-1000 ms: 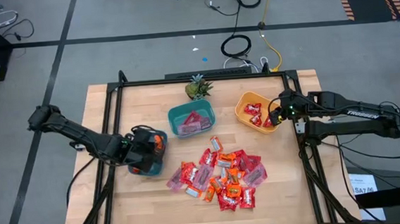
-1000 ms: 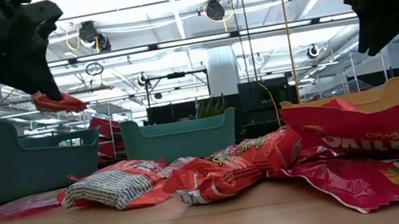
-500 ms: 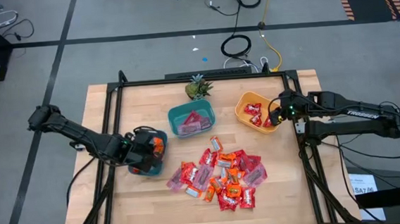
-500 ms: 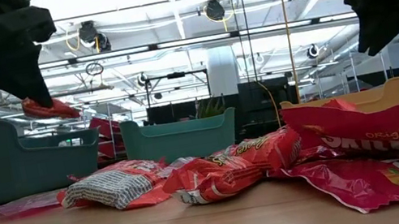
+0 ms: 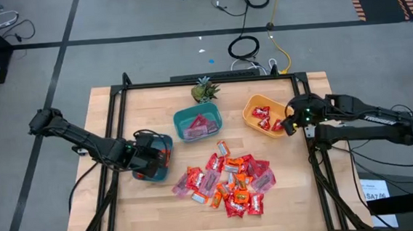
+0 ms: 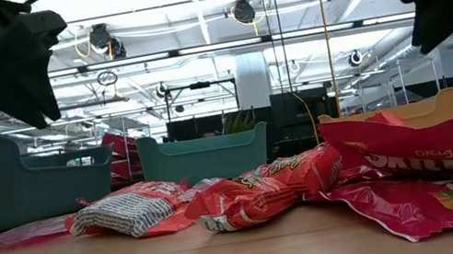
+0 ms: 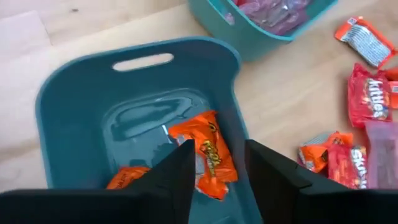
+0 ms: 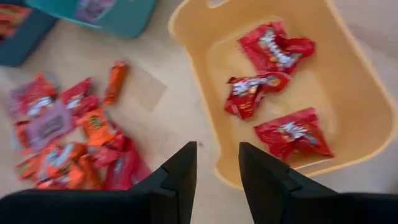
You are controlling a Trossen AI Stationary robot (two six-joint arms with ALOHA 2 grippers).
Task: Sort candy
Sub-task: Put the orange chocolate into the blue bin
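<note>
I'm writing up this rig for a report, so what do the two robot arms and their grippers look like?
Both arms are dark, near black, built of slim jointed segments. The left gripper ends in two flat, dark, blade-like fingers, and so does the right gripper. The right arm carries white lettering along its forearm and a small green light near the wrist. Dark cables trail beside the left arm.

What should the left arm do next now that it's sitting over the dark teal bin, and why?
Probably lift the left gripper and swing back to the candy pile. Its fingers are open and empty over the dark teal bin, an orange candy lies inside, and many candies remain unsorted.
</note>
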